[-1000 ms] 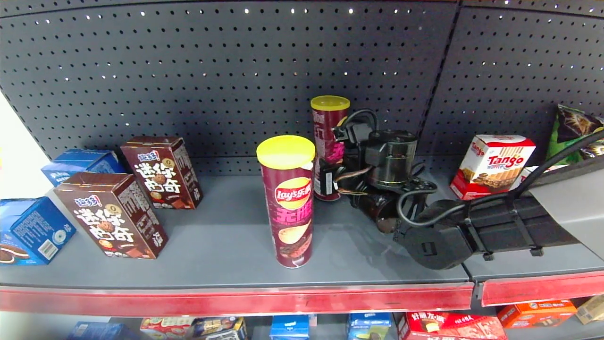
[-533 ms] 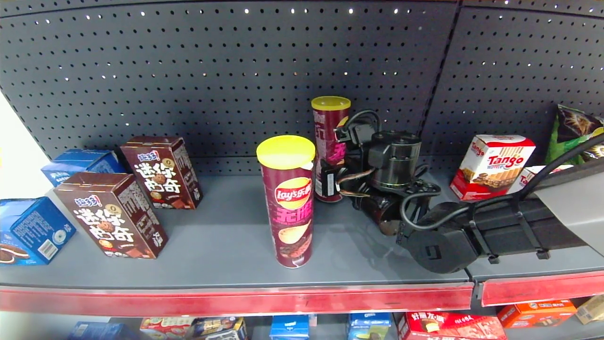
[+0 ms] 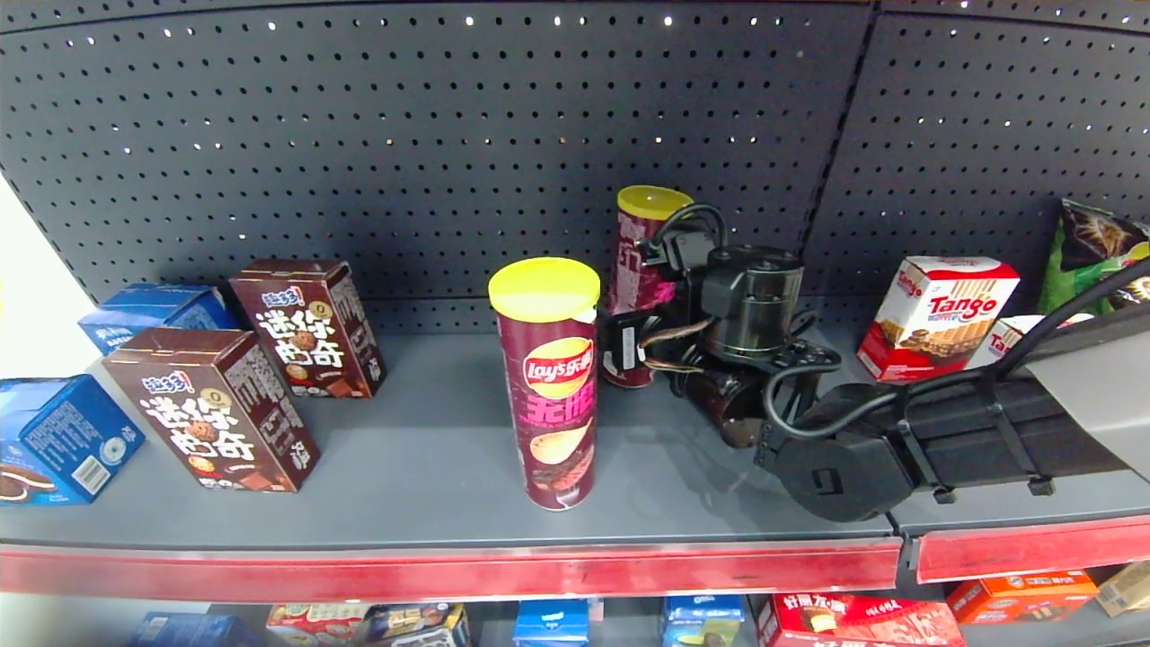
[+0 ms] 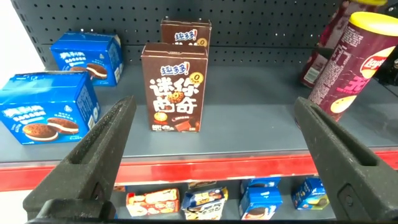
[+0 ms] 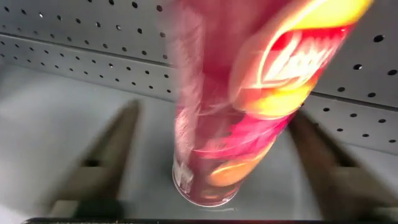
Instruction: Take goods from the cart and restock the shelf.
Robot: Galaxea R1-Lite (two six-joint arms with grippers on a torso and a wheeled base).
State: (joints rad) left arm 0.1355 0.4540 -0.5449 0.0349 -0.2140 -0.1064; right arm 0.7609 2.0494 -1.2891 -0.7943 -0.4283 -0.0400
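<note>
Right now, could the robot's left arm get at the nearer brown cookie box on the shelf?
Probably yes. The left end effector is open and faces the nearer brown box, which stands upright near the front of the shelf. Nothing visible lies between them, so a straight approach looks free.

The front crisp can [image 3: 550,386] and the rear crisp can [image 3: 645,247] are maroon with yellow lids (pink lettering down the sides). The cookie boxes [image 3: 216,409] are brown and the sandwich-biscuit box [image 3: 58,440] is blue. The shelf [image 3: 422,467] is grey with a red edge. The pegboard [image 3: 404,135] is dark grey, dotted with holes.
</note>
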